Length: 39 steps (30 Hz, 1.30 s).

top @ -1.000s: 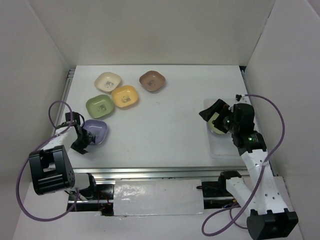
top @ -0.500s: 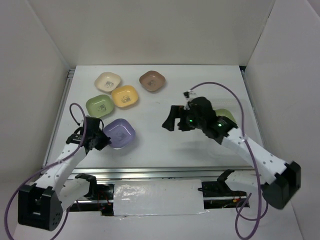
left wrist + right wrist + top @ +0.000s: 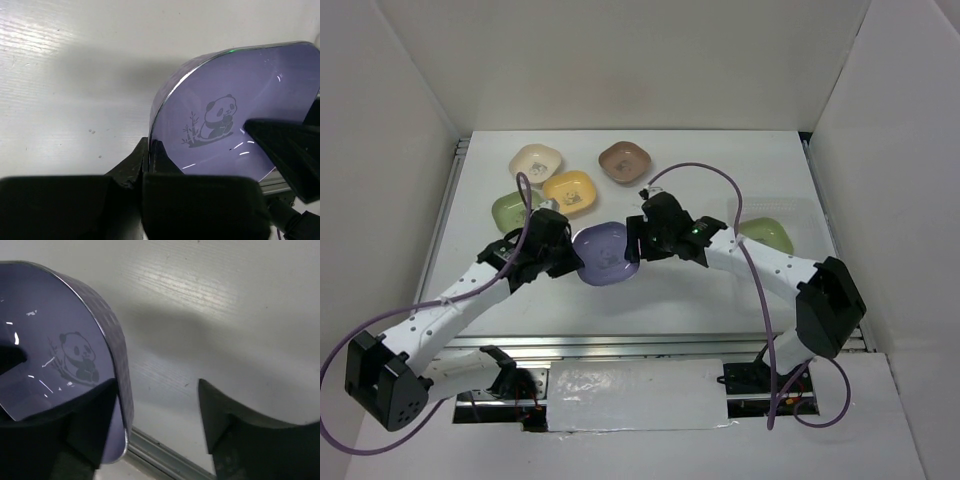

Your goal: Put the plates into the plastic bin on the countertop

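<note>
My left gripper is shut on one rim of a lavender plate with a panda print, holding it tilted above the middle of the countertop. In the left wrist view its jaws pinch the plate at the edge. My right gripper is open astride the opposite rim. One finger lies against the plate's inside, the other stands well clear. A green plate lies in the plastic bin at the right.
Cream, yellow, brown and green plates lie at the back left of the countertop. White walls enclose it. A metal rail runs along the near edge.
The left arm closed on the lavender plate and carried it from the left side to the centre. The right arm swung left from the bin to meet it, its jaws narrowing.
</note>
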Motion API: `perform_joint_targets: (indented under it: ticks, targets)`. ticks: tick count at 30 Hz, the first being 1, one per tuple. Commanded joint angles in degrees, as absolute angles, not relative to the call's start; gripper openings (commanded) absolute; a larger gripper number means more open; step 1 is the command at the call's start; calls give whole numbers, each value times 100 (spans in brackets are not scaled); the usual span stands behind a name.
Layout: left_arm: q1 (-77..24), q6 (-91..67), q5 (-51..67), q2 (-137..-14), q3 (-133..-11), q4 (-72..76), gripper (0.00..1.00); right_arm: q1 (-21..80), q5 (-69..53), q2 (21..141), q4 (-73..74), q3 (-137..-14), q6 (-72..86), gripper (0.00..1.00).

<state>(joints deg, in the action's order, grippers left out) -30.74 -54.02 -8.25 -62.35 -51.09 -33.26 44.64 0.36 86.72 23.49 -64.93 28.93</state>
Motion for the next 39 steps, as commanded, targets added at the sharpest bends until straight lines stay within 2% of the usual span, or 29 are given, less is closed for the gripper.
perform_joint_targets:
  ticks: [1, 2, 3, 4, 5, 6, 9, 10, 11, 12, 14, 15, 17, 18, 22, 25, 28, 31, 32, 33, 34, 39]
  targets:
    - [-3260, -5282, -914, -6512, -5475, -3349, 0, 4500, 342, 8771, 1890, -6574, 3023, 62]
    - [-3313, -5274, -931, -6521, -5519, -3349, 3, 4491, 465, 8798, 1881, -6548, 3050, 49]
    - [-3331, -5317, -966, -6530, -5572, -3392, 12, 4474, 562, 8772, 1863, -6530, 3076, 27]
    - [-3348, -5326, -1089, -6513, -5651, -3436, 26, 4474, 754, 8719, 1846, -6391, 3259, 0]
    - [-3366, -5344, -1203, -6513, -5704, -3506, 70, 4421, 886, 8649, 1837, -6320, 3322, 0]
    - [-3358, -5439, -1343, -6504, -5756, -3611, 99, 4360, 1009, 8405, 1837, -6241, 3392, 0]
    - [-3261, -5598, -2142, -6548, -6247, -4235, 99, 3755, 1239, 7658, 2230, -5602, 3979, 0]
    - [-3130, -5747, -2614, -6557, -6336, -4584, 99, 3240, 1213, 7142, 2311, -5433, 4068, 0]
    - [-3068, -5809, -2837, -6565, -6407, -4710, 99, 3234, 1178, 6858, 2407, -5266, 4139, 0]
    - [-2954, -5827, -2969, -6557, -6433, -4772, 99, 2643, 1160, 6568, 2504, -5099, 4253, 0]
    - [-2499, -5688, -3024, -6539, -6373, -4720, 99, 2007, 1230, 5684, 2812, -4660, 4306, 0]
    - [-2322, -5600, -2963, -6574, -6276, -4494, 99, 1299, 1300, 5408, 2943, -4397, 4333, 0]
    - [-1821, -5459, -2787, -6688, -6223, -4351, 99, 522, 1187, 4776, 2979, -4167, 4316, 0]
    - [-1689, -5406, -2638, -6828, -6214, -4159, 99, -334, 1039, 4633, 2971, -4062, 4211, 0]
    - [-934, -5186, -2225, -7494, -6433, -3894, 99, -1919, 29, 4684, 2778, -3692, 4271, 0]
    - [-538, -5002, -1803, -8058, -6740, -3754, 99, -2494, -491, 4948, 2462, -3560, 4499, 0]
    - [-343, -4782, -1556, -8550, -7074, -3823, 99, -2514, -668, 5159, 2338, -3699, 4570, 2]
    - [-98, -4667, -1486, -8762, -7207, -3867, 99, -2417, -852, 5449, 2277, -3858, 4623, 9]
    - [-36, -4658, -1433, -8780, -7198, -3815, 99, -2391, -931, 5562, 2242, -3876, 4623, 15]
    - [-18, -4667, -1372, -8815, -7137, -3771, 99, -2356, -1149, 5598, 2224, -3902, 4658, 72]
    - [165, -4650, -1249, -8842, -7102, -3718, 99, -2286, -1186, 5529, 2206, -3902, 4719, 100]
    - [298, -4658, -1353, -9114, -7321, -3920, 99, -1907, -880, 4625, 2495, -3893, 5027, 100]
